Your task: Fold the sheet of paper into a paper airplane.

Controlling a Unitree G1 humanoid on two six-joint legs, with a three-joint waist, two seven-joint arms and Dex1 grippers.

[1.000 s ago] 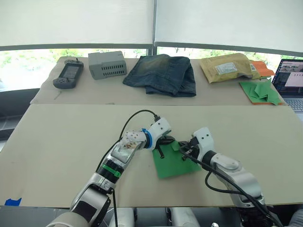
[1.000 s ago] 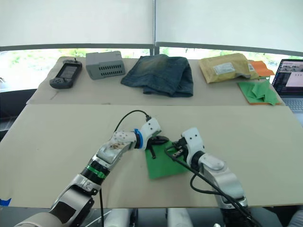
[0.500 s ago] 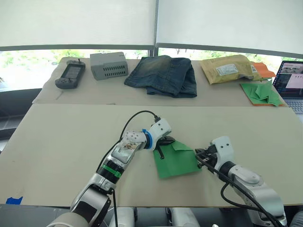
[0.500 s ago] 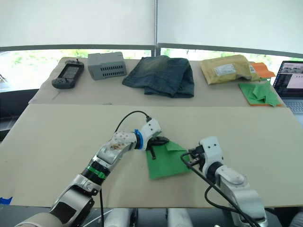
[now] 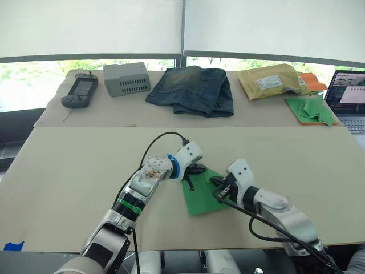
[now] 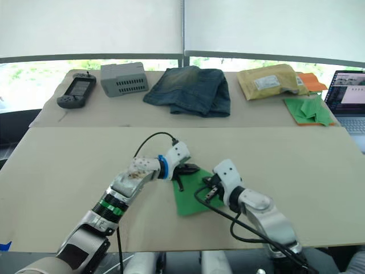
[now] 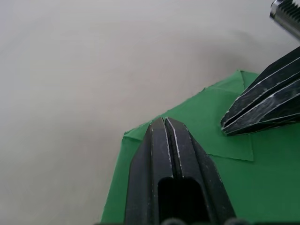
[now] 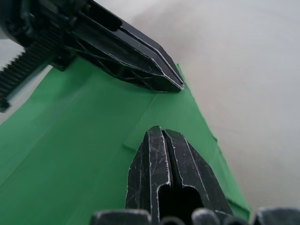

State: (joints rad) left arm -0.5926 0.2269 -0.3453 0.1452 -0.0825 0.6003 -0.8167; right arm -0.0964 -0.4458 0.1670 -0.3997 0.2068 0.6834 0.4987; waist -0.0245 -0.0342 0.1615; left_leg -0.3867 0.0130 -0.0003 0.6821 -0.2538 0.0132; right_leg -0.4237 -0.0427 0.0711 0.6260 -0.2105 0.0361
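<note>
A pale beige table [image 5: 68, 171] runs beneath tall windows with drawn white blinds, and a second, beige-covered surface lies along its far edge. Near the front edge of the table both pincers meet over the sheet of paper [image 5: 201, 197]. The left gripper [image 7: 164, 123] has its two black fingers clenched flat together with nothing between them, their tip resting at the sheet's far corner, where the paper edge meets the bare table. The right gripper [image 8: 162, 131] is clenched the same way, empty, its tip pressed down on a small folded-over flap of the sheet, just beside the left gripper's fingers and pointing toward them. The sheet lies flat on the table under both, a bright green square turned at an angle, with its far corner doubled back into a little flap whose cut edge shows as a faint line; the rest is smooth but for a faint crease. Well beyond the sheet, on the far surface, sit a handheld game console [image 5: 79, 91], a grey vented box [image 5: 127, 77], folded blue jeans [image 5: 191, 90], a yellow padded mailer [image 5: 272, 81] lying over orange paper [image 5: 315, 83], a heap of green paper pieces [image 5: 311, 109], and a laptop [image 5: 348, 98] at the right edge.
</note>
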